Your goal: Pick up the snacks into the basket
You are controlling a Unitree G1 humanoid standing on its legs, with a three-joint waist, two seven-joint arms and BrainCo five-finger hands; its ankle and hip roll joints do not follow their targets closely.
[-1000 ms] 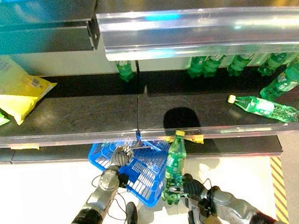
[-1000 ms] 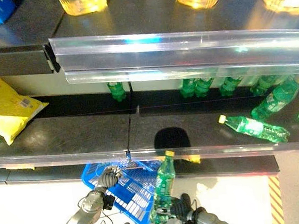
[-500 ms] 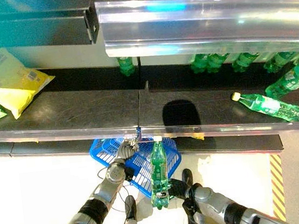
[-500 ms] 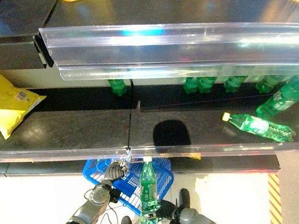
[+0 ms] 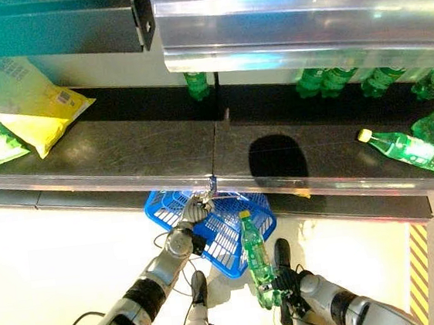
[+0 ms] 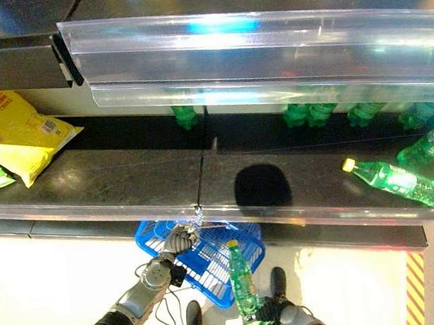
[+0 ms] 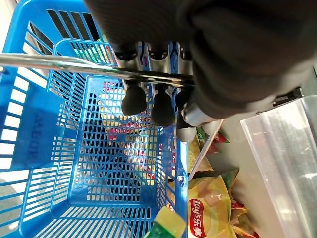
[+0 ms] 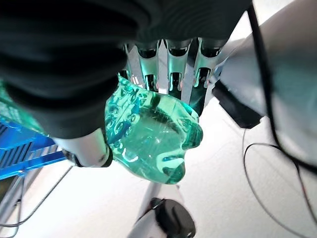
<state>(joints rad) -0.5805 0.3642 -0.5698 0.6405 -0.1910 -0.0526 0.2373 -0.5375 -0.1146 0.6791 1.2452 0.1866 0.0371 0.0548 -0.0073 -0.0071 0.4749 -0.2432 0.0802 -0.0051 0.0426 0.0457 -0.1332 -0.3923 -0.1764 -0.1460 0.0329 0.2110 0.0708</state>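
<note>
Green bottle [image 5: 256,261] nearly level, gripped low by the right robot hand [image 5: 286,287], fingers [image 8: 173,74] curled round its base, just beside the blue basket [image 5: 238,255] and below the shelf [image 5: 146,150]; left robot hand [image 5: 192,212] curled round the basket's metal handle [image 7: 74,67], basket hanging off the floor. Snack packets show beyond the basket through the mesh [image 7: 133,144]; yellow chip bags [image 5: 28,105] lie at the shelf's left end, another green bottle [image 5: 410,150] lies on its side at the right.

shelf edge [image 5: 203,181] overhanging basket [image 5: 233,238], handle [image 7: 89,67] across opening
</note>
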